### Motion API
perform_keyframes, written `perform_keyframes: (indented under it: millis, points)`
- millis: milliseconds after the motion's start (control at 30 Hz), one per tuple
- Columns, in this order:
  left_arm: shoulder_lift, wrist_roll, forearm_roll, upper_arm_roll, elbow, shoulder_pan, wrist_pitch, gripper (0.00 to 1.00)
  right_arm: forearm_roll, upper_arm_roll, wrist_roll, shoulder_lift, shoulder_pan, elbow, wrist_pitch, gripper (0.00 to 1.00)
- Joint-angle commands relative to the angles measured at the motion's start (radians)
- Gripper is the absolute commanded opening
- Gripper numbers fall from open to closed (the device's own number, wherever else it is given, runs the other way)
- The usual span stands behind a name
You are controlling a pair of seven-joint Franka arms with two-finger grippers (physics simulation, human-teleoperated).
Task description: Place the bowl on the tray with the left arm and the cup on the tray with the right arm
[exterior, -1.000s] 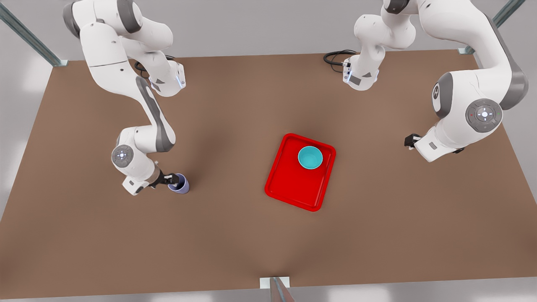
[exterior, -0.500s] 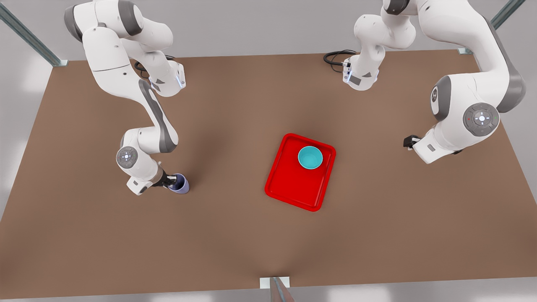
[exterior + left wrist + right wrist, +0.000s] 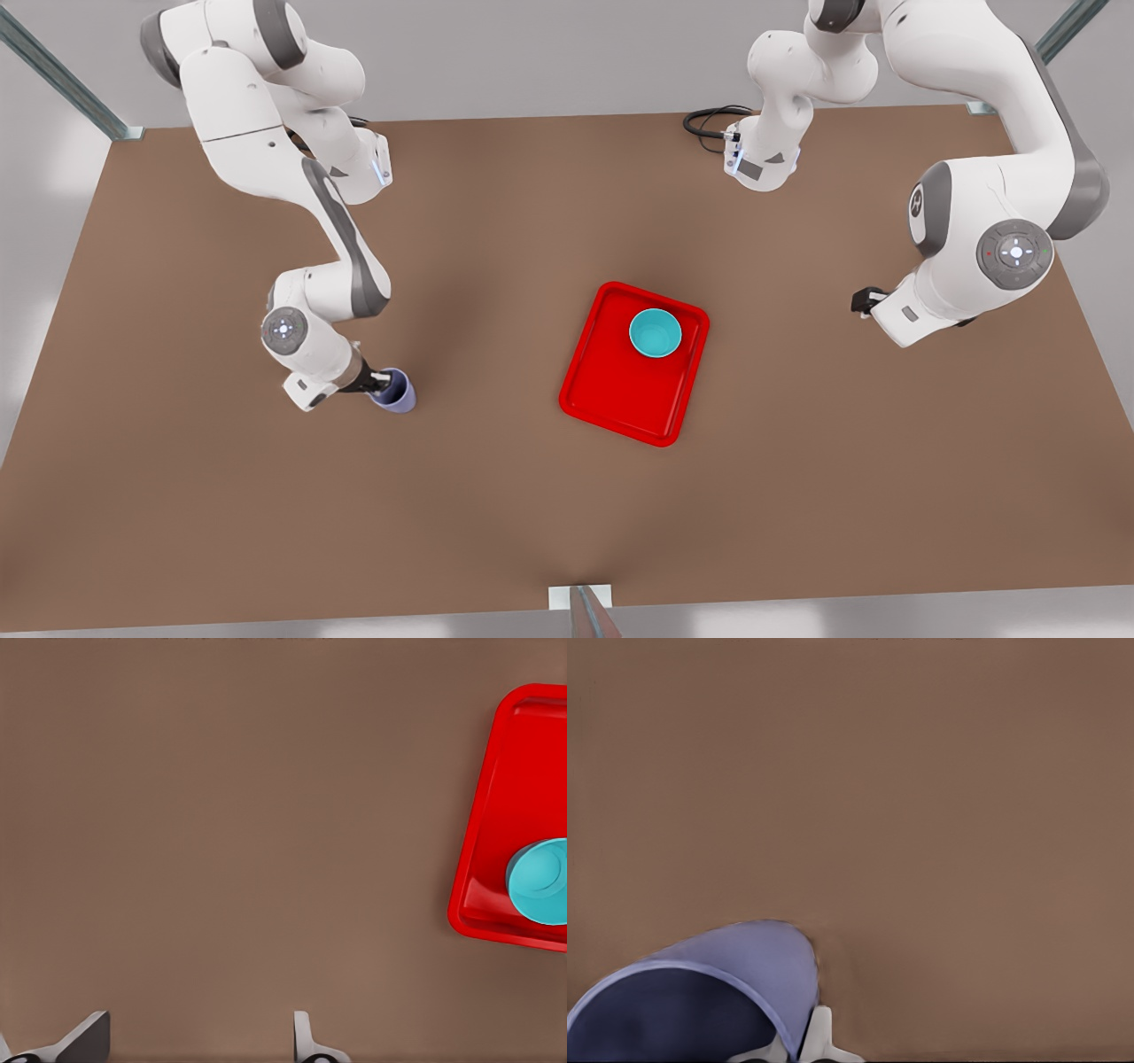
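- On the front view's left, right gripper [image 3: 383, 383] is gripping the cup [image 3: 395, 392] by its rim over the counter [image 3: 496, 514]; fingers mostly hidden.
- Left gripper [image 3: 858, 299] is waiting, fingers [image 3: 306, 1041] spread, only tips in wrist view.
- Bowl [image 3: 656, 333] is sitting on the tray [image 3: 620, 399].

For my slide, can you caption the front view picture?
Right gripper grips the lavender cup while the teal bowl sits on the red tray.
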Motion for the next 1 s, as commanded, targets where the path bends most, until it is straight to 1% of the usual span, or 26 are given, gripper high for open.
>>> perform_keyframes:
  millis: [0,67,100,133,167,200,233,267,300,367,433,500,567,633,667,767,867,967]
  points:
    - [0.000,-0.002,-0.001,0.000,0.000,-0.001,0.000,1.00,-0.010,0.013,0.031,0.001,0.000,0.014,-0.015,0.21]
    - [-0.002,-0.002,0.001,0.000,0.000,-0.001,-0.009,1.00,-0.019,0.070,0.164,0.004,0.013,0.077,-0.077,0.21]
    - [-0.002,-0.003,0.001,0.000,0.000,-0.001,-0.009,1.00,-0.021,0.073,0.207,0.008,0.031,0.124,-0.138,0.21]
    - [-0.003,-0.003,0.001,0.000,0.000,0.001,-0.009,1.00,-0.024,0.093,0.259,0.010,0.040,0.144,-0.156,0.21]
    - [-0.003,-0.002,0.001,0.000,0.000,-0.001,-0.011,1.00,-0.053,0.145,0.368,0.015,0.053,0.153,-0.156,0.21]
    - [-0.002,-0.002,0.001,0.000,0.000,-0.001,-0.011,1.00,-0.082,0.178,0.452,0.033,0.062,0.192,-0.158,0.21]
    - [-0.002,-0.002,0.001,0.000,0.000,-0.001,-0.011,1.00,-0.084,0.182,0.492,0.048,0.074,0.233,-0.173,0.21]
    - [-0.002,-0.002,0.001,0.000,-0.002,-0.001,-0.011,1.00,-0.085,0.211,0.528,0.071,0.076,0.282,-0.221,0.21]
    - [-0.002,-0.002,0.001,0.000,-0.002,-0.001,-0.011,1.00,-0.085,0.217,0.584,0.088,0.108,0.317,-0.222,0.21]
    - [-0.002,-0.002,0.001,0.000,-0.002,-0.001,-0.011,1.00,-0.085,0.265,0.679,0.143,0.129,0.396,-0.219,0.21]
    - [0.000,0.000,0.001,0.000,-0.002,-0.001,-0.011,1.00,-0.082,0.270,0.706,0.188,0.157,0.458,-0.216,0.21]
    - [0.001,0.000,0.001,0.000,-0.002,0.001,-0.009,1.00,-0.079,0.270,0.746,0.271,0.203,0.580,-0.207,0.21]
    - [0.001,-0.002,0.001,0.000,-0.002,0.004,-0.011,1.00,-0.081,0.268,0.779,0.326,0.241,0.656,-0.207,0.21]
    - [0.001,-0.002,0.001,0.000,-0.002,0.004,-0.011,1.00,-0.074,0.270,0.784,0.352,0.258,0.699,-0.204,0.21]
    - [0.003,-0.002,0.001,0.000,-0.002,0.007,-0.009,1.00,-0.073,0.291,0.785,0.364,0.269,0.716,-0.202,0.21]
    - [0.003,-0.003,0.001,0.000,-0.002,0.007,-0.011,1.00,-0.081,0.294,0.798,0.395,0.293,0.732,-0.195,0.21]
    - [0.009,0.003,-0.001,0.000,-0.003,0.016,-0.009,1.00,-0.142,0.293,0.815,0.443,0.323,0.744,-0.161,0.21]
    - [0.009,0.002,-0.001,0.000,-0.003,0.016,-0.009,1.00,-0.174,0.293,0.827,0.504,0.344,0.830,-0.158,0.21]
